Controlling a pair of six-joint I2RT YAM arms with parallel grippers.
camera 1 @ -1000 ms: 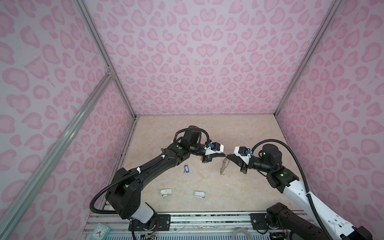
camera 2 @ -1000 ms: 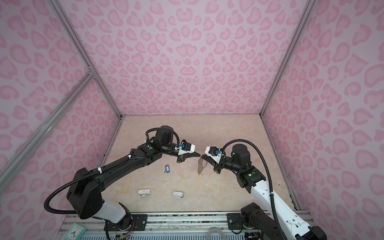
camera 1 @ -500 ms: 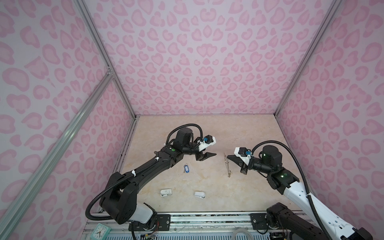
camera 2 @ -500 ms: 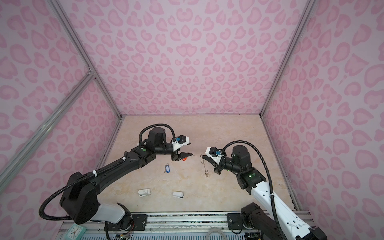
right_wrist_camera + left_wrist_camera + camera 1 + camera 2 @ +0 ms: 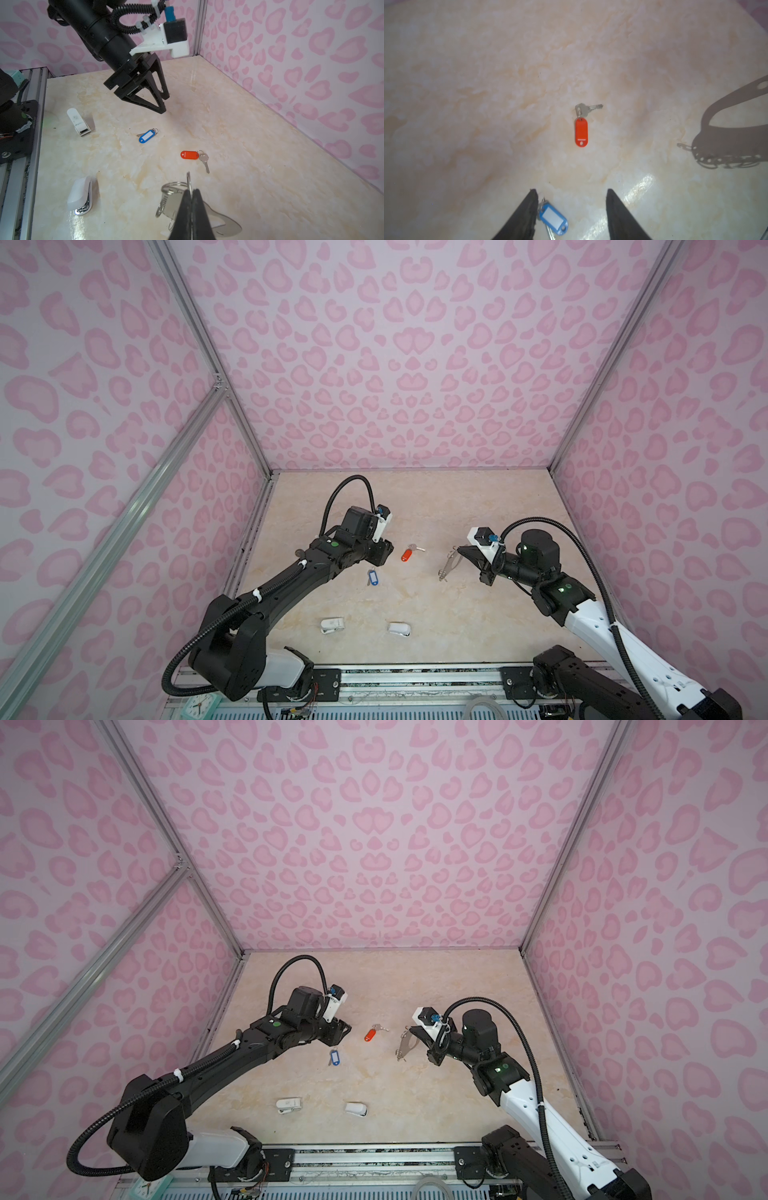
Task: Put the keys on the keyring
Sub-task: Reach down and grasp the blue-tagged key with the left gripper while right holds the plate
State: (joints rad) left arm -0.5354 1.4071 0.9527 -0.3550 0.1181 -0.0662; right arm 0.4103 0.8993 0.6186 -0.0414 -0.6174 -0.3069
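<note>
The red-tagged key (image 5: 407, 552) (image 5: 370, 1034) (image 5: 581, 133) (image 5: 189, 154) lies flat on the table between the two arms. The blue-tagged key (image 5: 372, 576) (image 5: 333, 1056) (image 5: 147, 136) lies nearer the left arm. My left gripper (image 5: 571, 191) (image 5: 165, 104) hovers open above the table and holds nothing. In its wrist view the blue tag (image 5: 553, 218) lies beside one finger. My right gripper (image 5: 191, 190) (image 5: 459, 551) is shut on a wire ring of the keyring (image 5: 449, 564) (image 5: 405, 1044) (image 5: 172, 204), whose flat grey plate hangs tilted off the table.
Two small white plastic objects (image 5: 332, 624) (image 5: 400, 628) lie near the front edge, in both top views. Pink patterned walls close in the left, right and back sides. An aluminium rail (image 5: 415, 672) runs along the front.
My left gripper opened and drew back to the left. The red-tagged key it partly hid from above now lies in full view on the table. The right gripper keeps its hold on the keyring.
</note>
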